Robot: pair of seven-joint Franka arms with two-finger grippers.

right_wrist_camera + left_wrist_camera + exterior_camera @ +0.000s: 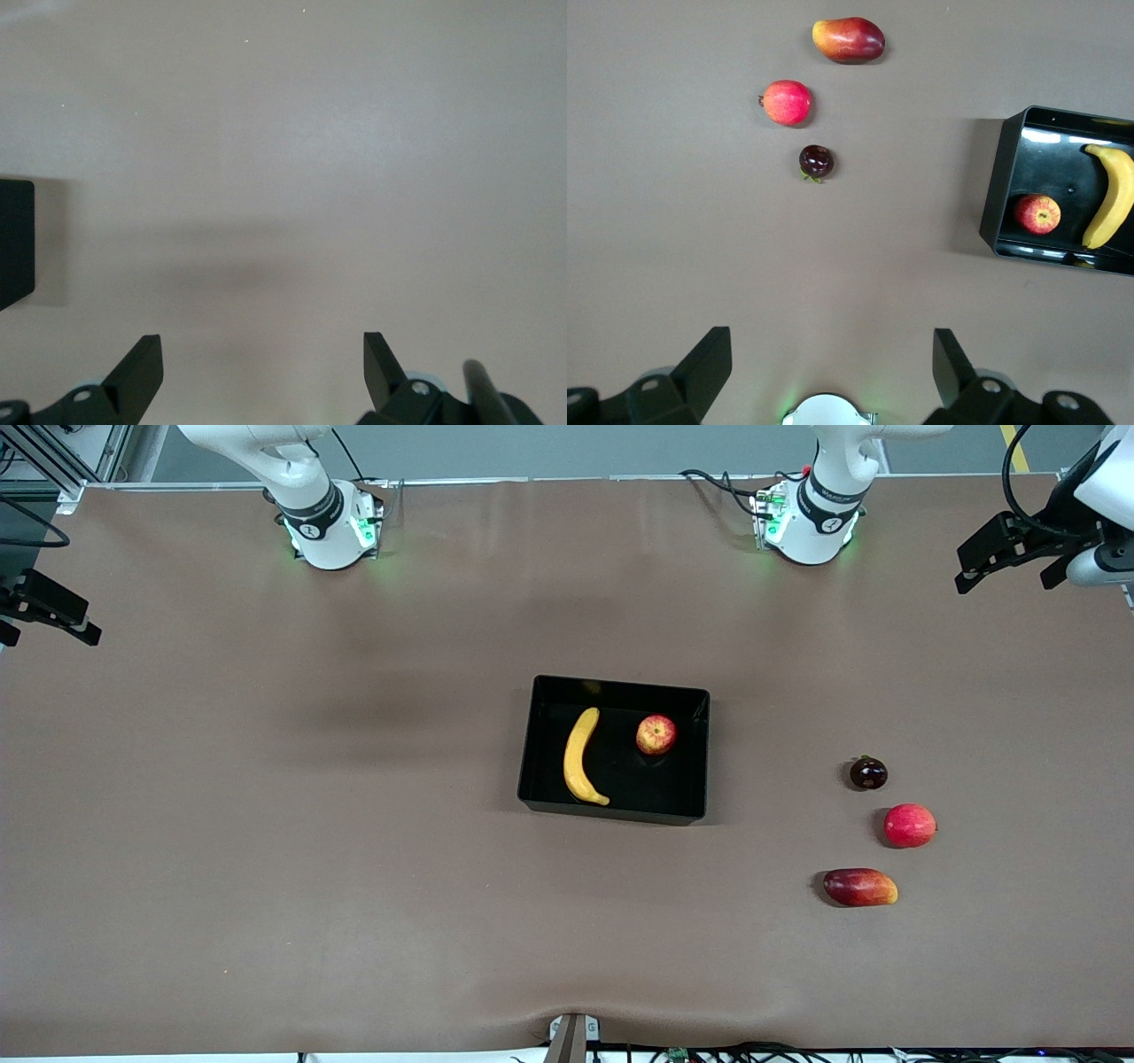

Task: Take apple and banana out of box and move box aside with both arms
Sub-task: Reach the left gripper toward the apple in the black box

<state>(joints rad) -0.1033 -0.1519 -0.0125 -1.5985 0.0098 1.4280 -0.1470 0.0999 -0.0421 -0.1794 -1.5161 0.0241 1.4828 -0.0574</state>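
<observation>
The black box point(620, 685) stands at the table's middle. The yellow banana point(580, 757) and the red-yellow apple point(656, 734) lie inside it, apart from each other. The left wrist view also shows the box point(997, 190), the apple point(1036, 214) and the banana point(1109, 198). My left gripper point(1005, 583) point(830, 354) is open and empty, raised over the left arm's end of the table. My right gripper point(49, 636) point(263, 359) is open and empty, raised over the right arm's end. A corner of the box point(16, 239) shows in the right wrist view.
Toward the left arm's end lie a small dark round fruit point(868, 773) point(816, 161), a uniformly red round fruit point(909, 825) point(786, 102) and a dark-red-and-orange mango point(859, 887) point(849, 40), the mango nearest the front camera. Brown tabletop point(266, 824) surrounds the box.
</observation>
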